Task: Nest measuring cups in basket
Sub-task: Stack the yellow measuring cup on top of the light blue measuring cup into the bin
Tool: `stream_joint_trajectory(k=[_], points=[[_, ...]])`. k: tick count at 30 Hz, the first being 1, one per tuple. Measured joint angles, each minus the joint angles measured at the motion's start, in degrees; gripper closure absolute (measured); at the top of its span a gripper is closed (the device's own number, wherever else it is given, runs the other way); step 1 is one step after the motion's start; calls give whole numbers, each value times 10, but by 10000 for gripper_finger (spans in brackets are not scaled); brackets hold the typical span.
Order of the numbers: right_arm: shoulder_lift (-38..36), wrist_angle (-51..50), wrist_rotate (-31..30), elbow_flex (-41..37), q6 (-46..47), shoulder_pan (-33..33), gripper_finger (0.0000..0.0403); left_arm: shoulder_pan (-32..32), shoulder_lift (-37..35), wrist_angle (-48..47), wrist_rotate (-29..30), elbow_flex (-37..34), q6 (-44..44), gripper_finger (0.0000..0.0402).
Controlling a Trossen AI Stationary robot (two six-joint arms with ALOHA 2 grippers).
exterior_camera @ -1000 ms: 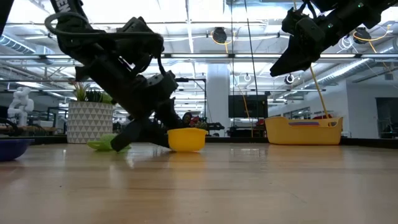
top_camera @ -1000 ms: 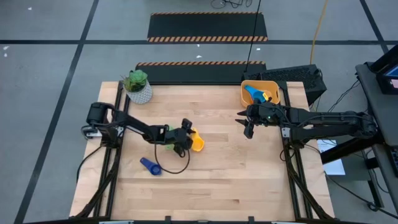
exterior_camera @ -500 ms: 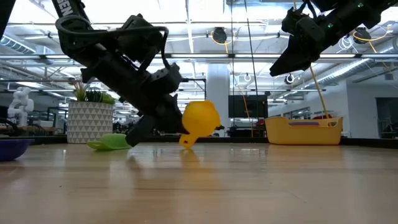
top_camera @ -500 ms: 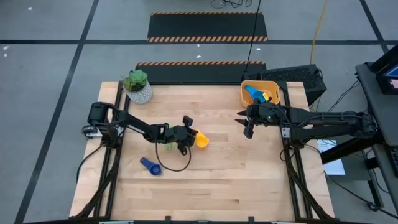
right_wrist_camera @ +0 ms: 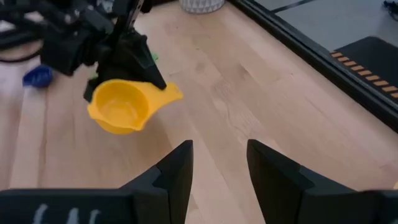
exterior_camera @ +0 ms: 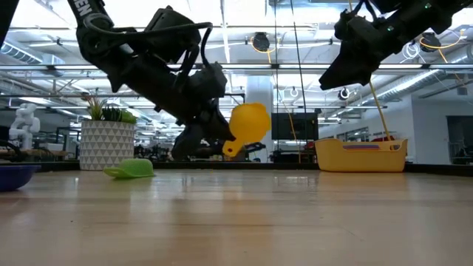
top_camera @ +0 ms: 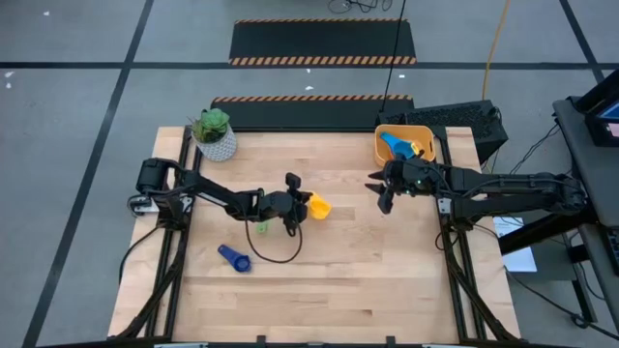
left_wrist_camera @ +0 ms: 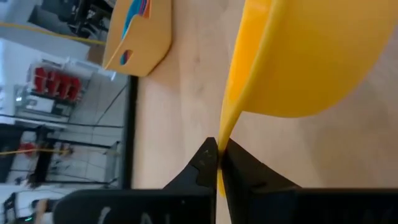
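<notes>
A robotics lab or industrial workshop: a pale wooden worktable (top_camera: pixel 338 271) stands on grey concrete floor marked with black-and-orange hazard-striped mats (top_camera: pixel 322 43), beneath exposed ceiling pipes and bright strip lights (exterior_camera: pixel 244 15), with trailing cables.

**Four cameras, one shared cup**

Overhead looks down at a slant on the table (top_camera: pixel 319 280). Low camera sits at tabletop level, facing 12 o'clock. Both wrist cameras look close past their fingers; all share the yellow cup (top_camera: pixel 318 206).
</notes>
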State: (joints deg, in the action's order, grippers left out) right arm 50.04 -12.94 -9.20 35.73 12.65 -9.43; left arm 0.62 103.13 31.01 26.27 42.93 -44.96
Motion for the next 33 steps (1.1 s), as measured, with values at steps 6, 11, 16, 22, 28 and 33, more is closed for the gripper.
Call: stream_joint_trajectory(k=[6,11,16,22,28,33], points=[[0,21,-30,0,60,-2,259,0,0,1,45,19,-31,395],[0,26,-94,0,138,-10,259,0,0,2,79,33,-59,395],[23,58,-130,0,153,-10,259,0,0,6,93,36,-74,395],[107,147,-85,0,155,-11,259,-4,0,33,129,36,-109,395],[182,267,45,0,186,-29,259,-1,-1,115,224,36,-266,395],[202,323,115,0,203,-37,259,6,-1,172,235,36,-402,395]])
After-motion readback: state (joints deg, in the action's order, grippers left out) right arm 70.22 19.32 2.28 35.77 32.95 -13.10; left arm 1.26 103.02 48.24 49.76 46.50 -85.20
